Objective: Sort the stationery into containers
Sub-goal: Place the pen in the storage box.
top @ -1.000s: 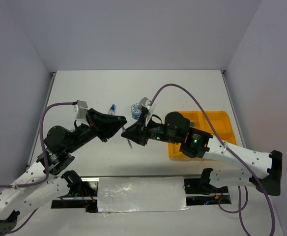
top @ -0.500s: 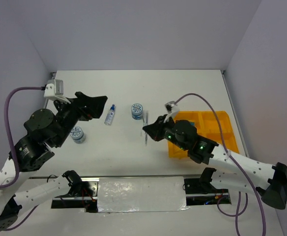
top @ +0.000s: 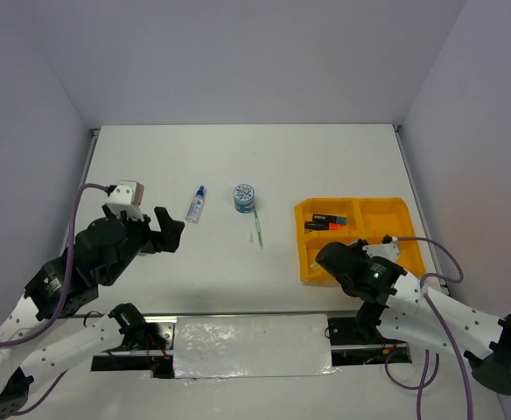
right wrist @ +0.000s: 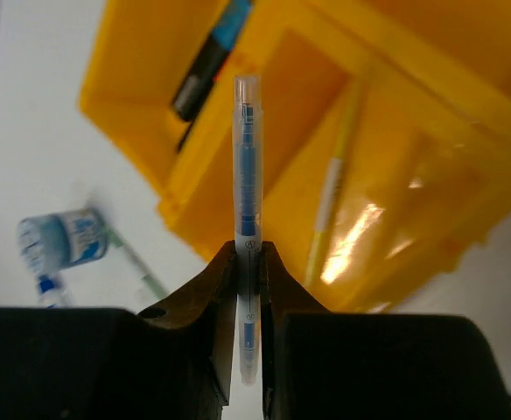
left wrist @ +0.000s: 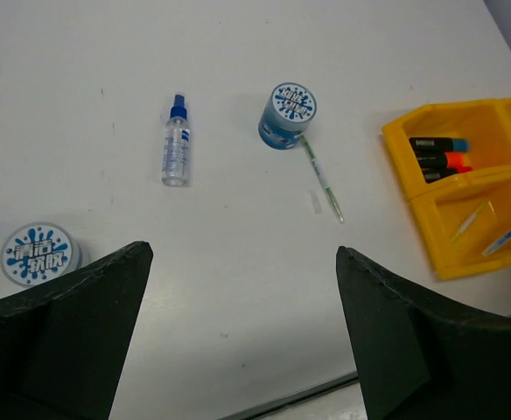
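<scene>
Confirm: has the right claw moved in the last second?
Yes. The right claw went rightward in the top view, from near the round pot to over the yellow tray, holding a pen.

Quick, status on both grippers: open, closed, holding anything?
Left gripper: open, holding nothing.
Right gripper: closed on a thin blue pen.
</scene>
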